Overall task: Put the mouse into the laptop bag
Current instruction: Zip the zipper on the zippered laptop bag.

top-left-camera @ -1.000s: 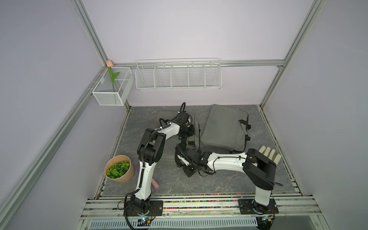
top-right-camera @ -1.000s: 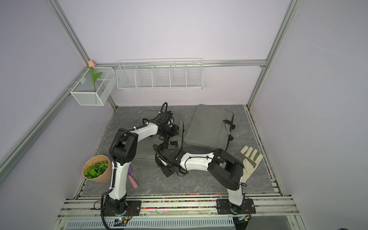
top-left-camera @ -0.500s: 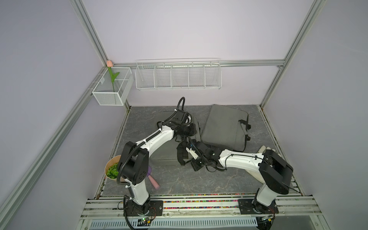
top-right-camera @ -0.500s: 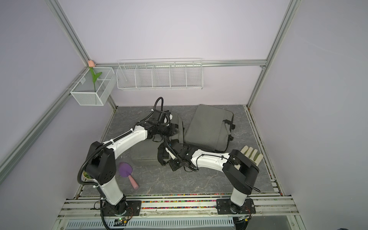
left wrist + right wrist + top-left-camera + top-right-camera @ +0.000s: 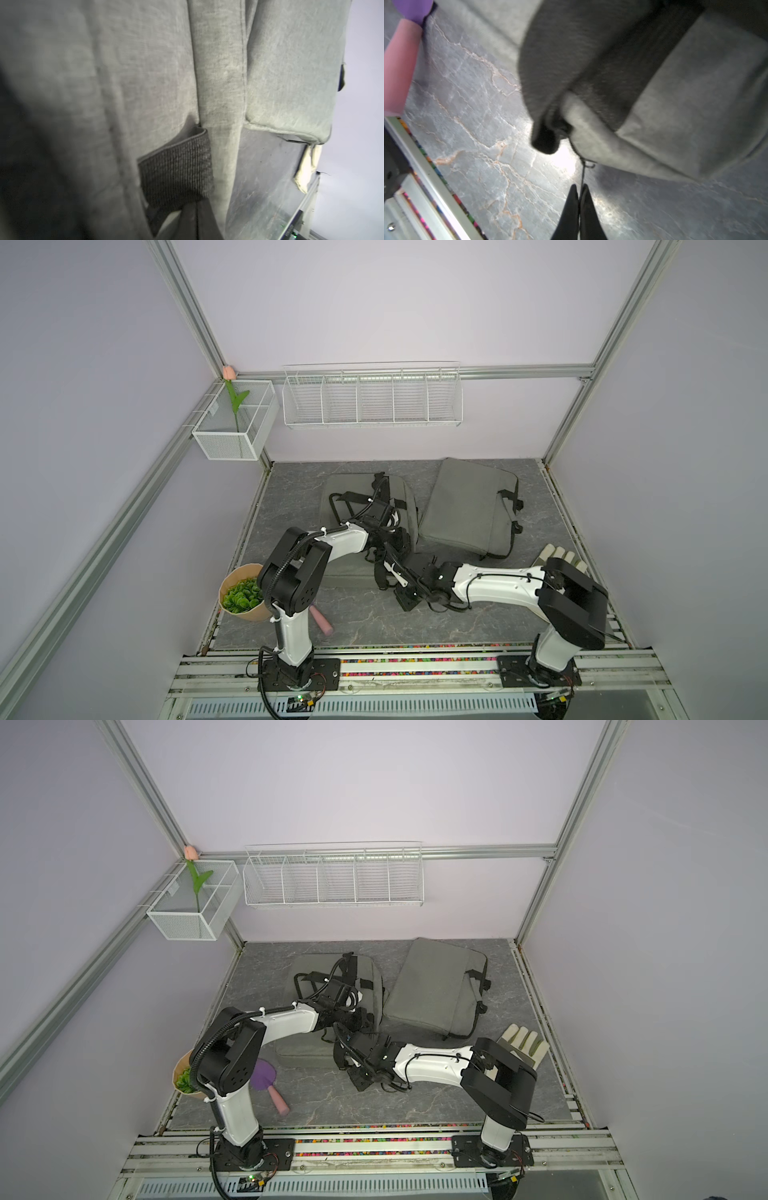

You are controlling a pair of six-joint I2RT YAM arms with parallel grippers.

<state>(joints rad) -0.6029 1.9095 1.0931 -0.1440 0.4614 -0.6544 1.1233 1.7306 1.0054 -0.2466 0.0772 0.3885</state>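
Surface: grey marbled tabletop (image 5: 478, 626) inside lilac walls; white wire baskets (image 5: 372, 398) on the back wall.
Laptop bag: grey fabric laptop bag (image 5: 353, 493), crossed by a black strap (image 5: 176, 172), flat on the tabletop left of centre; second grey bag (image 5: 469, 506) just beside it, to the right.
Mouse: not found in any view; perhaps hidden, perhaps already within the bag; cannot tell which.
Right gripper: right gripper (image 5: 579, 192) low at the near corner of the bag; jaws pressed together, pinching a thin pull cord (image 5: 582, 172).
Left gripper: left gripper (image 5: 397, 539) at the bag's right edge; jaws closed; whether on fabric, cannot tell.
Handling: bag judged soft and limp, mouth likely to collapse; best held by cord or seam; mouse probably light, hard, smooth-shelled, rather slippery; best pinched across the flanks.
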